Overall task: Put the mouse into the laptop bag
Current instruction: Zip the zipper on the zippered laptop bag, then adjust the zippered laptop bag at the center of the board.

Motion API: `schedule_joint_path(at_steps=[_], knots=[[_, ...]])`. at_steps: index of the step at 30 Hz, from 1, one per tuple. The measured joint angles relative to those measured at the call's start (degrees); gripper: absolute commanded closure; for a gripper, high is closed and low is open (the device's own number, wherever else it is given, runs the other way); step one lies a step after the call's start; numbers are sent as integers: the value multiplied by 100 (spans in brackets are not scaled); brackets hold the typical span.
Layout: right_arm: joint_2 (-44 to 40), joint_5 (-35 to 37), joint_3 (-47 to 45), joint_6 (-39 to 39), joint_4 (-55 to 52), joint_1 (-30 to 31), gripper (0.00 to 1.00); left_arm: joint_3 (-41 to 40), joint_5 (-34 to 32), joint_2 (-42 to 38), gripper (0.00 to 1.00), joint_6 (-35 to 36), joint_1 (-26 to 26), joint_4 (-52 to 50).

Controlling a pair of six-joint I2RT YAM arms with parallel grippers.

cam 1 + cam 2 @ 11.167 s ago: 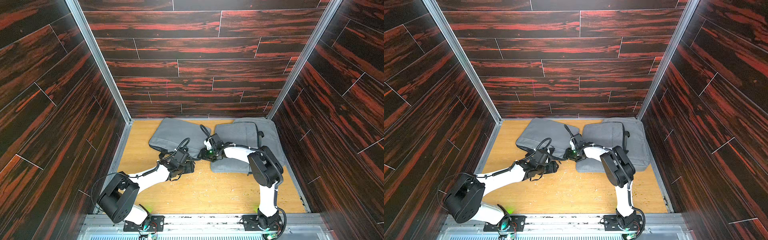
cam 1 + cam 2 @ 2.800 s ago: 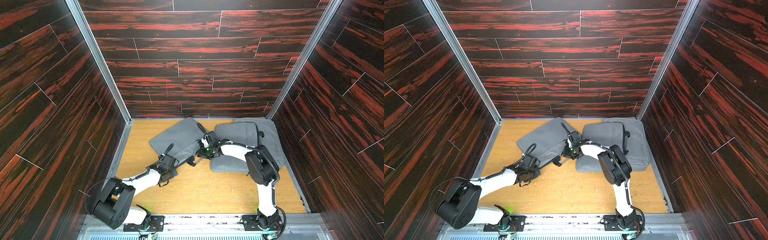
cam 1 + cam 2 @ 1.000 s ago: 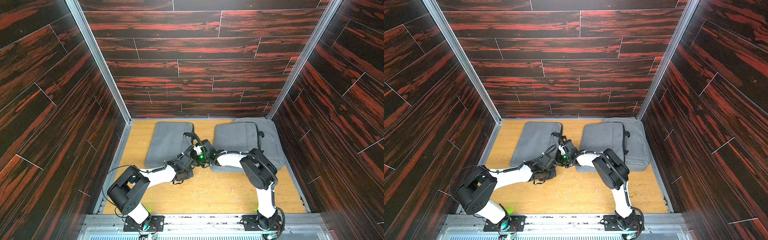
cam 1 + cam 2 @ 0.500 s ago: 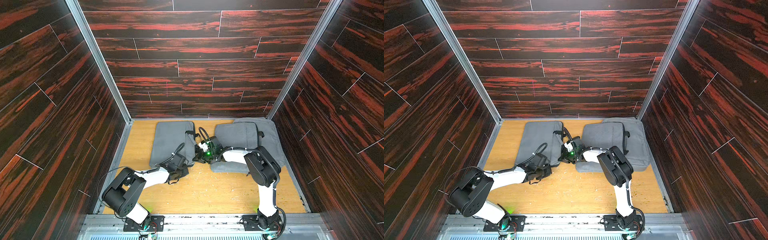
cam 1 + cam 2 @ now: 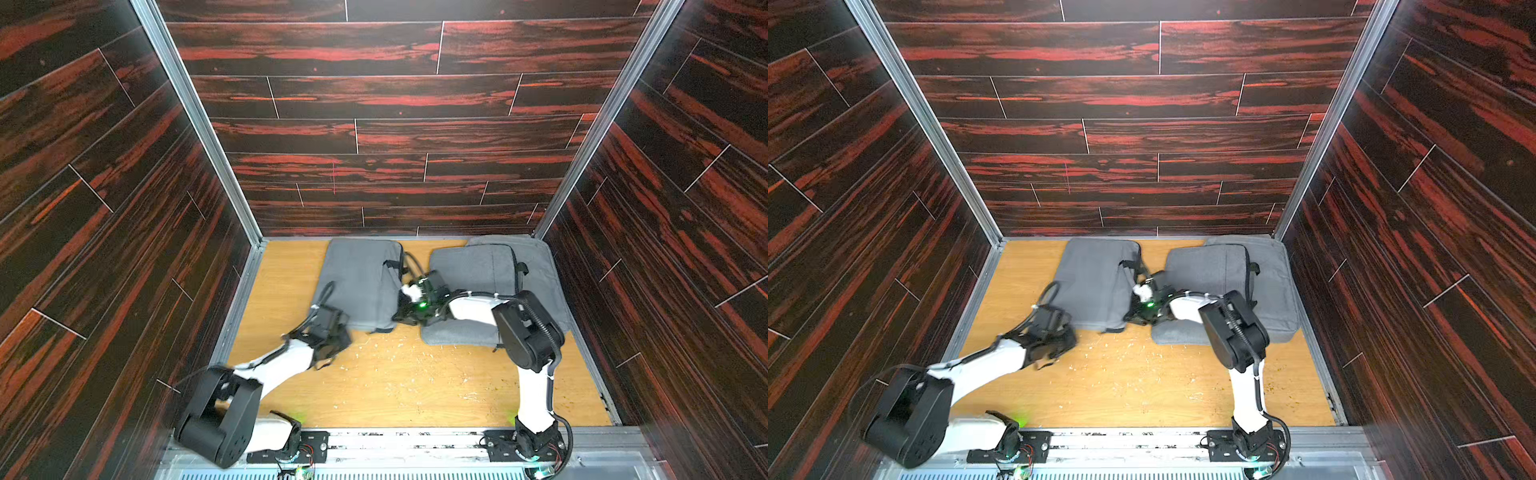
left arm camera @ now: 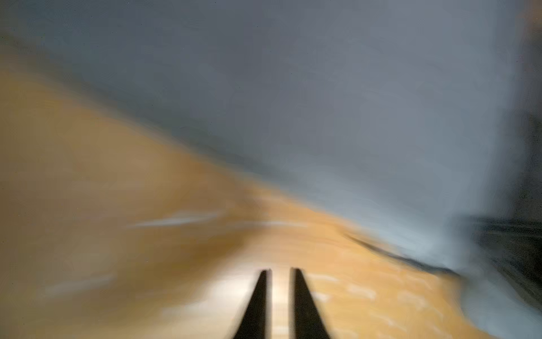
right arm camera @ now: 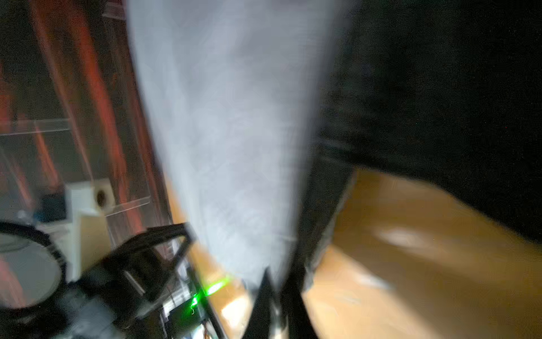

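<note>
Seen from above, a grey laptop bag (image 5: 357, 282) lies flat on a wooden floor (image 5: 395, 382), its far edge near the dark, red-streaked back wall (image 5: 374, 124). Just right of the bag, across a strip of floor, sits a stack of two more grey bags (image 5: 478, 270). The left arm (image 5: 282, 361) reaches from the near side to the bag's near left corner, where its blurred wrist overlaps the bag's edge. In the left wrist view the left gripper (image 6: 280, 271) hangs over bare floor beside the bag; its two dark fingers (image 6: 255, 299) stand slightly apart, floor showing through the narrow gap, holding nothing. The right arm (image 5: 469, 309) crosses over the stack and ends at the bag's near right corner. The right wrist view is badly smeared: the right gripper (image 7: 278, 274) points at grey bag fabric close ahead, and whether its fingers pinch the cloth or stand free cannot be told. The mouse cannot be made out in any view, so its place relative to the bag is unknown. Pale flecks (image 5: 399, 345) litter the floor on the bag's near side
</note>
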Motion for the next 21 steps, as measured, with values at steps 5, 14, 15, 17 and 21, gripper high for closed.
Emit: schedule_joint_path(at_steps=[5, 14, 15, 17, 21], knots=[[-116, 308, -2, -24, -195, -284, 57, 216, -627, -960, 49, -33, 20, -1123], [-297, 1056, 809, -420, -1255, -175, 54, 1906, -1606, -999, 30, 450, 22, -1333], [-297, 1156, 960, -468, -1362, -175, 54, 2015, -1644, -817, 27, 505, 22, -1307], [-286, 1447, 1362, -605, -1611, -177, 54, 2229, -1698, -295, 23, 623, 22, -1228], [-157, 1923, 2052, -811, -1954, -177, 53, 2461, -1687, 621, 18, 785, 66, -1086]])
